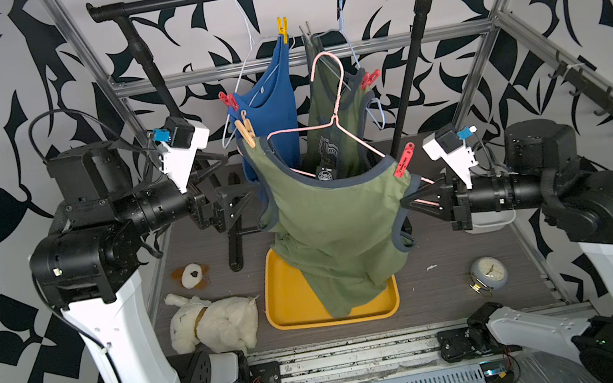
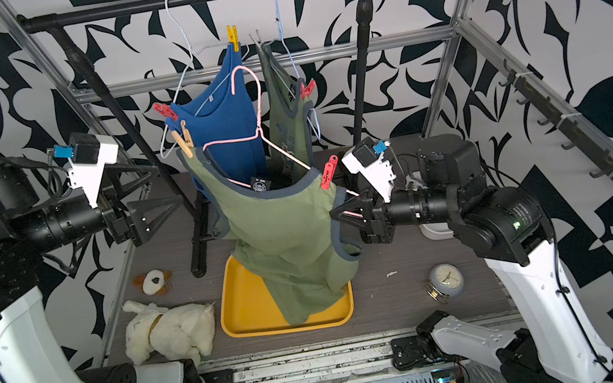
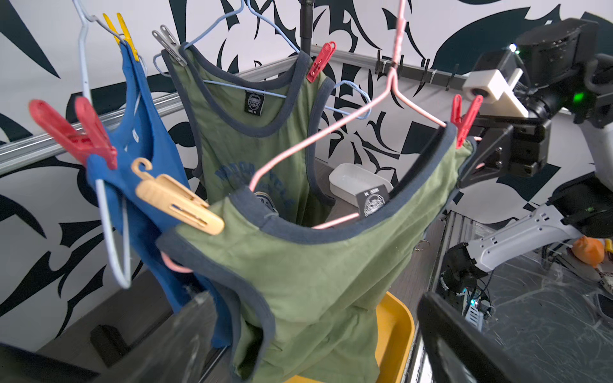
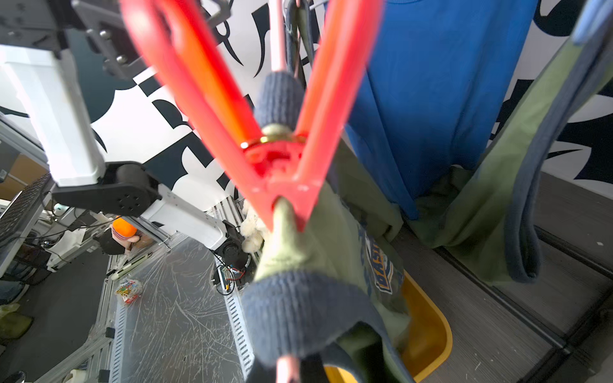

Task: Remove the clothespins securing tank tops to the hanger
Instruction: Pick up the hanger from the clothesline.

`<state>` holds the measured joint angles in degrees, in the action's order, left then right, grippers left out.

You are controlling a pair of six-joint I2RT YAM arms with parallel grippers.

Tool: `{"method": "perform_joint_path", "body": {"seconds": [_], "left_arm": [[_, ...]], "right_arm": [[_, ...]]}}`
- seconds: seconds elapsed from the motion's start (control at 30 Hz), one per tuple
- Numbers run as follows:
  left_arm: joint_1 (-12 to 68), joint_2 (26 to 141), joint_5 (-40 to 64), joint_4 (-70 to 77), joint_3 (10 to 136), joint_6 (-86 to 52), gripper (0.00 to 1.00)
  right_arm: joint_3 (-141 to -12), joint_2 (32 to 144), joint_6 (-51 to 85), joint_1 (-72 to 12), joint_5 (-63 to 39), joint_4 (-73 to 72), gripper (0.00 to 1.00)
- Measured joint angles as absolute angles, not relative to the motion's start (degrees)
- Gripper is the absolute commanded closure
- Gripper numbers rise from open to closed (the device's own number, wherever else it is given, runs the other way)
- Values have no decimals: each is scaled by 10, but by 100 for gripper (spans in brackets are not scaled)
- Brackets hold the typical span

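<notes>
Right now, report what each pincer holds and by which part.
Right pincer: shut on the pink hanger, at its shoulder end sticking out of the near olive tank top. Left pincer: open, holding nothing.

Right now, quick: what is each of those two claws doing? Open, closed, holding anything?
Left gripper: open, holding nothing.
Right gripper: shut on the end of the pink hanger.

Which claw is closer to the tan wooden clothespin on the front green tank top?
Left. The left claw is open just beside the wooden clothespin, apart from it; the right claw grips the pink hanger at the tank top's opposite shoulder.
</notes>
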<state>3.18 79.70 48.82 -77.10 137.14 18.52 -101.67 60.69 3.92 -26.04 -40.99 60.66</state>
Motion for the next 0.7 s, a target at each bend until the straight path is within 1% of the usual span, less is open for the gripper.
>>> {"method": "perform_joint_path", "body": {"seconds": [0.17,0.37,0.53,0.7], "left_arm": [[32,821,515,-752,1400,166,1],[32,831,566,-721,1420,136,1],[32,846,624,-680,1418,88,0],[32,852,650,-657,1385,68,1]], "right_arm": [[-1017,614,31,-272,-418,613,100],[-1017,656,20,-331,-406,610,100],[-1020,705,10,-379,-388,608,100],[-1024,731,8,-393,-382,592,100]]}}
